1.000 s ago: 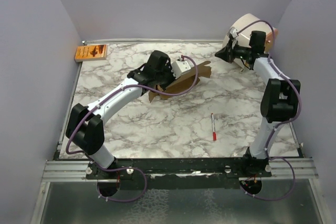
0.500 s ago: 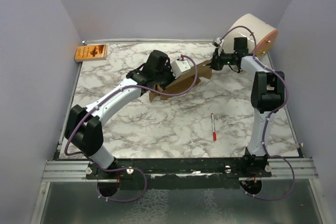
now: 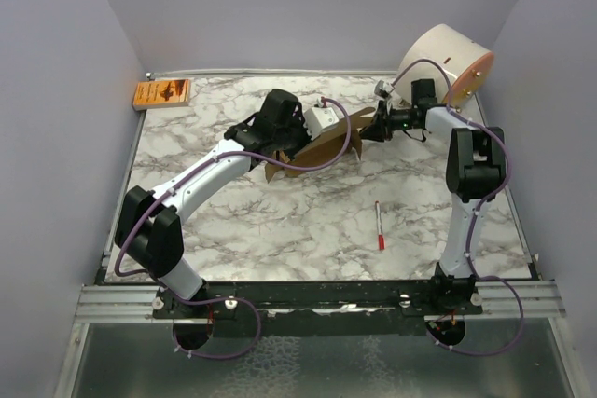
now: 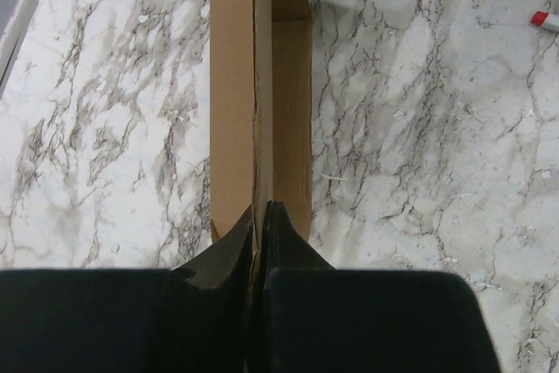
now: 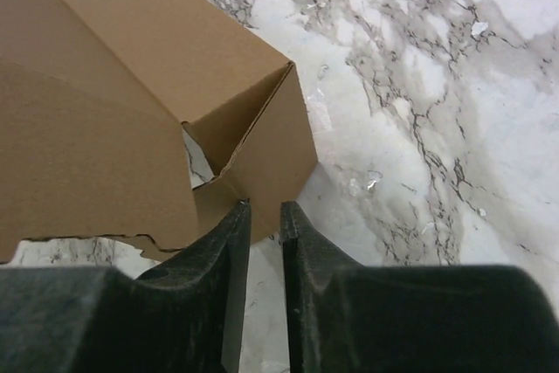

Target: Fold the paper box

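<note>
Far to the left of the paper box (image 3: 322, 148), an orange packet (image 3: 161, 93) lay at the back corner of the worktop (image 3: 233, 221). The box itself sat toward the back middle, partly folded, one long panel standing on edge. The left end effector (image 4: 262, 216) was at the box's left end, its jaws pressed together on that upright panel's thin edge. A pen (image 3: 380, 226) lay well in front of the box, toward its right. At the box's right end, the right end effector (image 5: 262, 209) had its jaws a little apart with nothing between them, the tips just beside the corner where an end flap hung loose. Beyond the box's right end stood a white cylinder (image 3: 448, 58).

The likely risk was at that right corner. With the gap so narrow, the jaws could butt the flap instead of straddling it, crumpling the cardboard or shoving the box sideways. That push could twist the panel out of the left clamp and spring the fold open.
</note>
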Controlling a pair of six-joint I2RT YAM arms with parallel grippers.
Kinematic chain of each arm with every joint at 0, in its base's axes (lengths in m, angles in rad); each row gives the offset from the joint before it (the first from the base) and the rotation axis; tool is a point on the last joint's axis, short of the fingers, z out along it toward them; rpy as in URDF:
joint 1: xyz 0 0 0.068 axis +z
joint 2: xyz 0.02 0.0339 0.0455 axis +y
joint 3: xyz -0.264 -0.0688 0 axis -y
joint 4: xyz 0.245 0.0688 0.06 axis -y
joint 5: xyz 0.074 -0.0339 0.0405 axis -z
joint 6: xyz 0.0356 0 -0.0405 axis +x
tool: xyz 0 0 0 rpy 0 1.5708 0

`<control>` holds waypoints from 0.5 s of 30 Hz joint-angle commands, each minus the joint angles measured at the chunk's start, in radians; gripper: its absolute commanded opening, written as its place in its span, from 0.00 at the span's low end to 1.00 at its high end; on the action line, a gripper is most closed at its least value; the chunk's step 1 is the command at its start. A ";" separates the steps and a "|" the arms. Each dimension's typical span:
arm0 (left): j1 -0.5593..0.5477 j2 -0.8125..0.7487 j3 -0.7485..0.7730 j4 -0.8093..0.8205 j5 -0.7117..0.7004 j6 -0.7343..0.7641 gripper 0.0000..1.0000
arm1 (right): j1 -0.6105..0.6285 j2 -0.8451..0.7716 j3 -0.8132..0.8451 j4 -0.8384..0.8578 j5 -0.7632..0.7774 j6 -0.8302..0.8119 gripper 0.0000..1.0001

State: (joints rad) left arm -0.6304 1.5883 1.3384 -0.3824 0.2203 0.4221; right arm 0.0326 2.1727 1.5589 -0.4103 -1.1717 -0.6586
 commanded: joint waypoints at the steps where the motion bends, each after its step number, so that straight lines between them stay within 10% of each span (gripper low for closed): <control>1: -0.006 -0.037 -0.009 0.003 0.024 0.006 0.00 | 0.003 -0.055 -0.028 -0.014 -0.085 -0.003 0.25; 7: -0.006 -0.040 -0.021 0.004 0.034 0.008 0.00 | 0.004 -0.117 -0.166 0.192 -0.079 0.110 0.43; 15: -0.005 -0.046 -0.027 0.008 0.048 0.009 0.00 | 0.007 -0.202 -0.373 0.580 -0.112 0.133 0.43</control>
State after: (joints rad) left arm -0.6308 1.5837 1.3262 -0.3820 0.2234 0.4221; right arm 0.0330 2.0319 1.2659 -0.0975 -1.2263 -0.5438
